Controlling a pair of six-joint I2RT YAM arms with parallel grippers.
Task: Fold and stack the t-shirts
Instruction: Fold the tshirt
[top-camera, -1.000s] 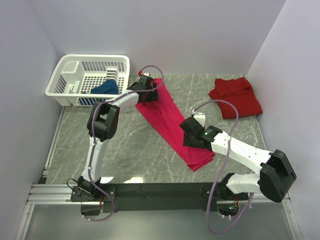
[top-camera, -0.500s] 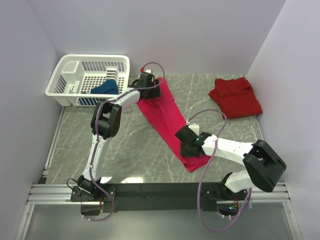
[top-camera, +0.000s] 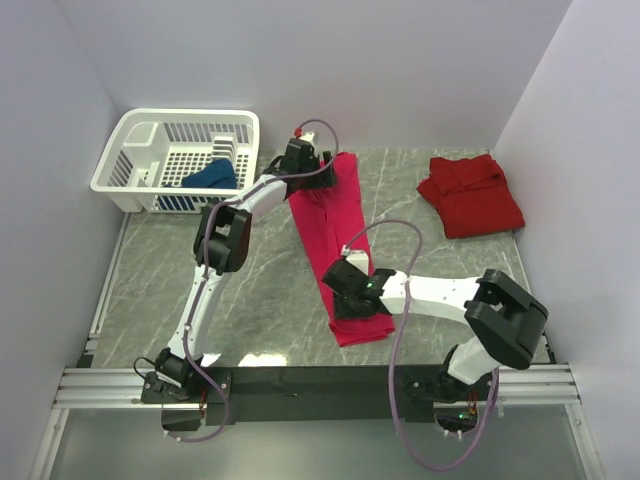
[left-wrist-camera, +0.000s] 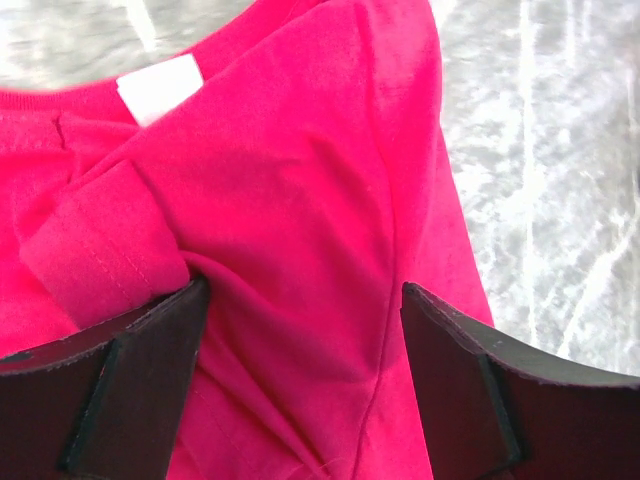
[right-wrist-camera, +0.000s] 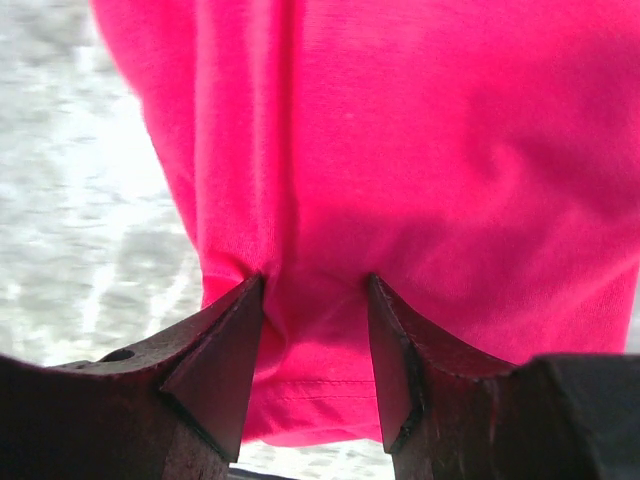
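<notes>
The magenta t-shirt (top-camera: 340, 225) lies as a long narrow strip down the middle of the table. My left gripper (top-camera: 318, 170) is at its far collar end, open over the cloth; in the left wrist view the shirt (left-wrist-camera: 300, 200) with its white label (left-wrist-camera: 160, 88) bunches between the jaws of this gripper (left-wrist-camera: 300, 330). My right gripper (top-camera: 345, 290) is part open on the near hem end; the shirt (right-wrist-camera: 420, 130) puckers between the jaws of this gripper (right-wrist-camera: 315, 320). The darker red t-shirt (top-camera: 472, 195) lies folded at the far right. The dark blue t-shirt (top-camera: 210, 178) sits in the basket.
The white lattice basket (top-camera: 130, 190) stands at the far left corner. White walls close in the left, back and right sides. Bare grey marble table (top-camera: 150, 290) shows left of the magenta strip. A black rail runs along the near edge.
Both grippers have swung the magenta shirt round: its far end moved right and back, its near end moved left. The strip went from diagonal to nearly straight front-to-back.
</notes>
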